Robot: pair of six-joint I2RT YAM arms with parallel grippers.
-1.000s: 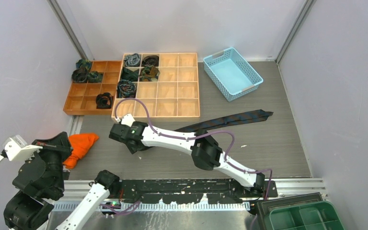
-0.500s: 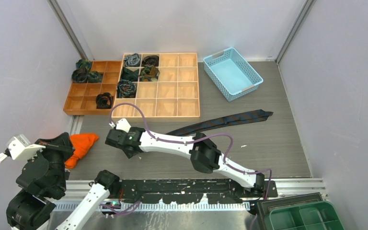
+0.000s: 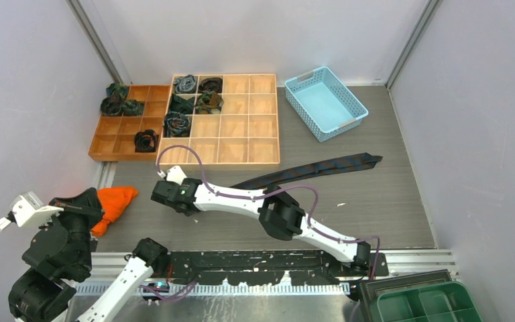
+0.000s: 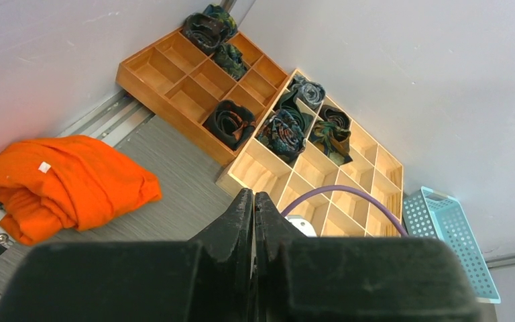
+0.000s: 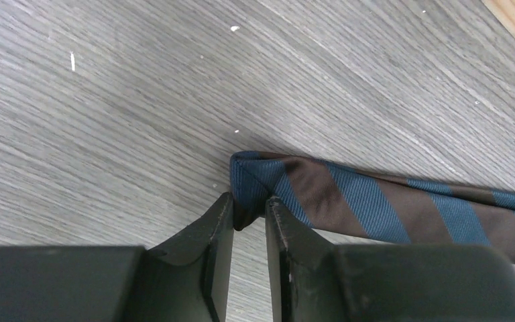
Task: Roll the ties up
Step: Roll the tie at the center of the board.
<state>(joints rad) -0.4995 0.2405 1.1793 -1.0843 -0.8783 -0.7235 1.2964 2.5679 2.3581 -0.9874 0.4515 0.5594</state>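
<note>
I saw the right claw [image 5: 248,209] closing on the narrow end of the blue-and-brown striped tie [image 5: 389,208]. The tie lay flat on the tabletop [image 5: 107,100], near the front of the wooden trays [image 3: 241,151]. The left claw [image 4: 253,204] was clenched, fingers together, near the orange cloth [image 4: 60,181].

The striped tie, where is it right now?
Top view: the striped tie lies flat right of centre, just in front of the pale wooden tray; its left end is between the closing fingers of the right hand.
</note>
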